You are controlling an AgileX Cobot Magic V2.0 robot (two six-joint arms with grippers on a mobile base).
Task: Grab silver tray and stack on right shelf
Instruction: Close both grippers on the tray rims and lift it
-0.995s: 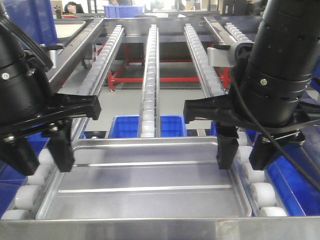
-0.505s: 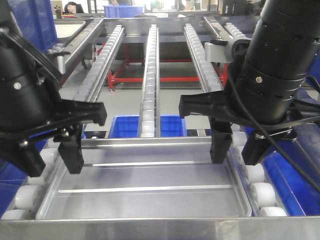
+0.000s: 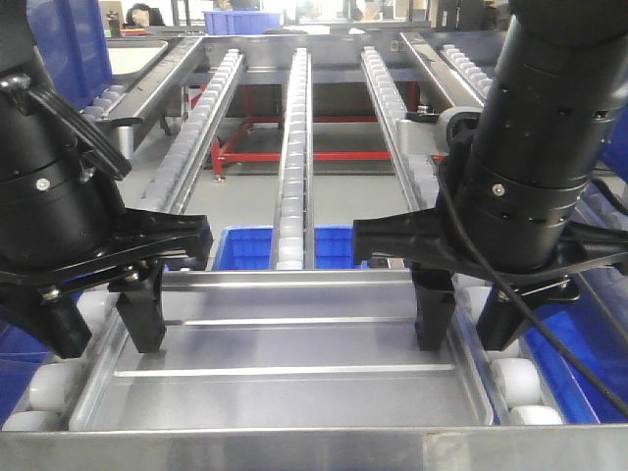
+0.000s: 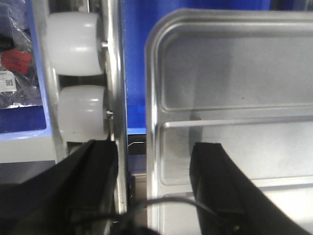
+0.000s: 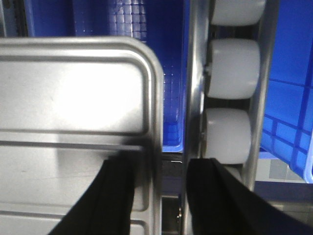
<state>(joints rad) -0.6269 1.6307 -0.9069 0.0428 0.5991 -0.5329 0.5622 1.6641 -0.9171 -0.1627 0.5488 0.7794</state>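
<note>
Silver and shiny, the tray (image 3: 294, 392) lies flat at 6 o'clock in the front view. It sits on the shelf (image 3: 294, 449), just behind the broad front bar. Its two long ridges run from 9 to 3 o'clock across its floor. White rollers (image 3: 515, 378) line the rails along both short sides of the tray.

At 8 o'clock the left end effector (image 3: 98, 332) hangs over the tray's left rim with its fingers apart. One finger is inside the tray and the other is outside by the rollers. The left wrist view shows the same. There the rim runs between the two dark fingers of the left end effector (image 4: 154, 191), the tray (image 4: 234, 73) lies toward 3 o'clock and the rollers (image 4: 78, 44) toward 10 o'clock.

At 4 o'clock in the front view the right end effector (image 3: 466, 329) straddles the right rim, also spread open. In the right wrist view the right end effector (image 5: 156, 196) has one finger over the tray (image 5: 73, 88) and one beside the rollers (image 5: 232, 68). Whether any finger touches the rim cannot be told.

A blue bin (image 3: 245, 245) sits below the rails beyond the tray's far edge. A red frame (image 3: 294, 155) stands farther off toward 12 o'clock.
</note>
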